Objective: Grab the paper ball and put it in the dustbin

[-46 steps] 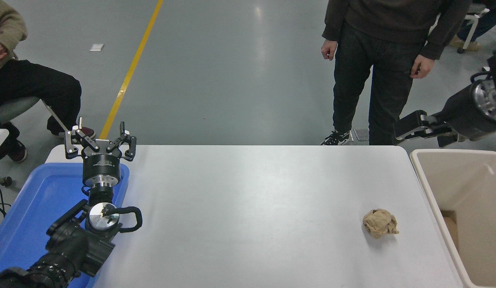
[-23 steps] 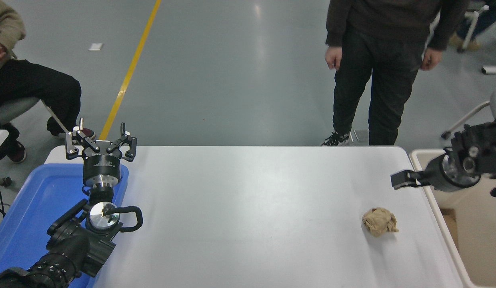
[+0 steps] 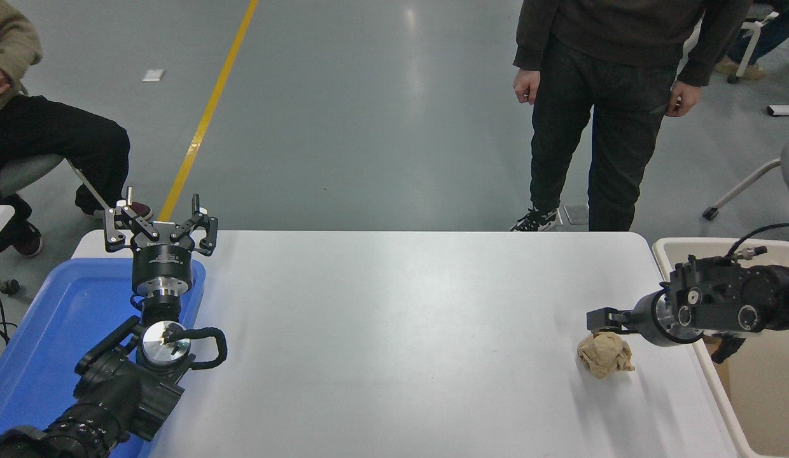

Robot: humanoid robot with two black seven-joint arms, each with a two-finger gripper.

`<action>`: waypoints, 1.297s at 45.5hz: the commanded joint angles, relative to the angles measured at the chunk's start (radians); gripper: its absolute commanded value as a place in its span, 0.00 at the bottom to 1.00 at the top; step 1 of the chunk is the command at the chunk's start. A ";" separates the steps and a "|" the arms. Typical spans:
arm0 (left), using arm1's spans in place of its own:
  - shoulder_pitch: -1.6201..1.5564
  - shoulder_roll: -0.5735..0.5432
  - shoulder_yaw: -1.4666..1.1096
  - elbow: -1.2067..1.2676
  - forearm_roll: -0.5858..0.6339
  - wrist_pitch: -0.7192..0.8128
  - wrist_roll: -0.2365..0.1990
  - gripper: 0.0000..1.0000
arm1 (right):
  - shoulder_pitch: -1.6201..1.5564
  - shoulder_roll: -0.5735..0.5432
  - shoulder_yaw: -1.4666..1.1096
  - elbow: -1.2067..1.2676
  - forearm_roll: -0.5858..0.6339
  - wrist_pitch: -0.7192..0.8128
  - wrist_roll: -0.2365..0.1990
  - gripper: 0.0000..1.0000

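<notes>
The tan crumpled paper ball (image 3: 604, 355) lies on the white table (image 3: 401, 331) near its right edge. My right gripper (image 3: 599, 317) comes in from the right a little above the table, pointing mostly down, with its tip just above and behind the ball. It shows edge-on, so its state does not show. The beige dustbin (image 3: 671, 251) stands right of the table, under my right arm. My left gripper (image 3: 159, 219) is parked open over the far left of the table.
A shallow blue tray (image 3: 51, 318) sits at the table's left end under my left arm. One person stands beyond the far right edge (image 3: 598, 114). Another sits at the far left (image 3: 44, 133).
My right gripper has come down from above the dustbin's far corner and moved left to the paper ball. The ball and my left arm have not moved. The standing person shifted slightly.
</notes>
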 commanded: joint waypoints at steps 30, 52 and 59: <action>-0.001 -0.001 0.000 -0.001 0.000 0.000 0.000 0.99 | -0.059 0.050 0.030 -0.059 0.092 -0.035 0.003 0.00; -0.001 0.001 0.000 -0.001 0.000 0.000 0.000 0.99 | 0.794 -0.153 -0.360 0.478 0.143 0.066 0.008 0.00; -0.001 0.001 0.000 0.000 0.000 0.000 0.000 0.99 | 1.043 -0.153 -0.426 0.518 0.144 0.229 0.012 0.00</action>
